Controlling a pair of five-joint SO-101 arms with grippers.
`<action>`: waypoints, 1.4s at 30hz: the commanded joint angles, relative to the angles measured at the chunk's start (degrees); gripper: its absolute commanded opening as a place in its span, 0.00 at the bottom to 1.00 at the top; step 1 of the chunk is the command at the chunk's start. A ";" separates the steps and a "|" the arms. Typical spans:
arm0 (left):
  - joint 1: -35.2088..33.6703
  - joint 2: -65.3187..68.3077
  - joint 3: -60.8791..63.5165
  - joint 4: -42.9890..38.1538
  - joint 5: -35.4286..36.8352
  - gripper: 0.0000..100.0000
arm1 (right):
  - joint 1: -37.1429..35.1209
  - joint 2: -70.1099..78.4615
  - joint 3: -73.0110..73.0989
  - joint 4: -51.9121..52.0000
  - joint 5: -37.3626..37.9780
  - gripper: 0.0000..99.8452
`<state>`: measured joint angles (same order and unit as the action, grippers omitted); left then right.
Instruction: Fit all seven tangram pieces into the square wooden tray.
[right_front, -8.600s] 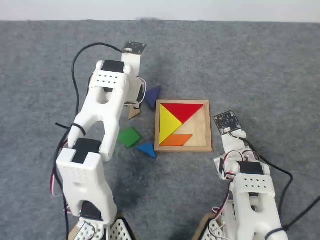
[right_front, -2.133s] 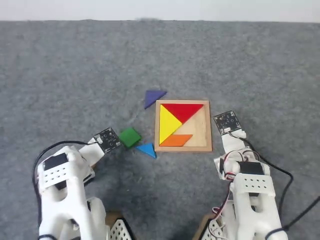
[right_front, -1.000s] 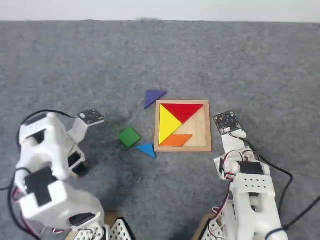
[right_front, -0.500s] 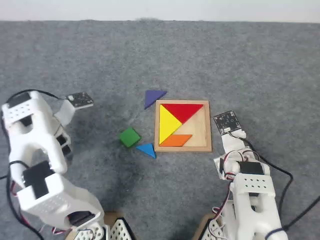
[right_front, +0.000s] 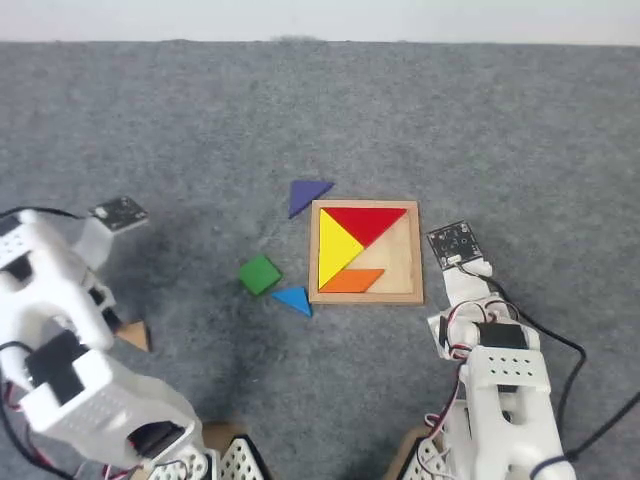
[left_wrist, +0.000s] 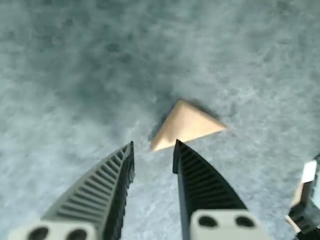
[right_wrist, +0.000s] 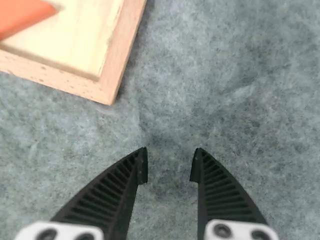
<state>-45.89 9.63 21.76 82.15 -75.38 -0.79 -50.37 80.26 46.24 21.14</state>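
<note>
Compared with the earliest picture, the left arm (right_front: 60, 330) is no longer stretched out beside the tray (right_front: 415, 250); it has swung away to the far left of the tabletop (right_front: 450, 120). The tan triangle (right_front: 133, 335), which was near the tray's left side, now lies flat on the grey surface next to that arm, well apart from the tray. The purple triangle has turned and shifted slightly; the other pieces and the right arm (right_front: 505, 390) have stayed where they were. The left jaws are open by a narrow gap and hold nothing. In the left wrist view the tan triangle (left_wrist: 185, 125) lies just beyond their tips. The right jaws are also a little open and empty, above the bare tabletop just beside one corner of the tray (right_wrist: 107, 75). There is one tray and there are seven pieces. Three pieces are inside the tray: one red triangle (right_front: 368, 222), one yellow triangle (right_front: 335, 250) and one orange parallelogram (right_front: 352, 281). Four pieces are outside it: one purple triangle (right_front: 308, 193) near its upper left corner, one green square (right_front: 259, 274), one blue triangle (right_front: 294, 298) just beside its lower left corner, and the tan triangle.
</note>
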 joint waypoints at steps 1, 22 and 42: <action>1.05 -0.53 1.89 -0.79 -1.32 0.13 | -0.40 -1.45 -0.26 -1.45 0.70 0.16; 2.81 4.31 6.73 -2.64 -2.55 0.13 | -0.40 -1.45 -0.26 -1.45 0.70 0.16; -2.46 4.31 7.08 -0.09 -6.86 0.09 | -0.40 -1.45 -0.26 -1.45 0.79 0.16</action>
<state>-48.88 14.81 27.12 84.35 -81.80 -0.79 -50.37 80.26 46.24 21.14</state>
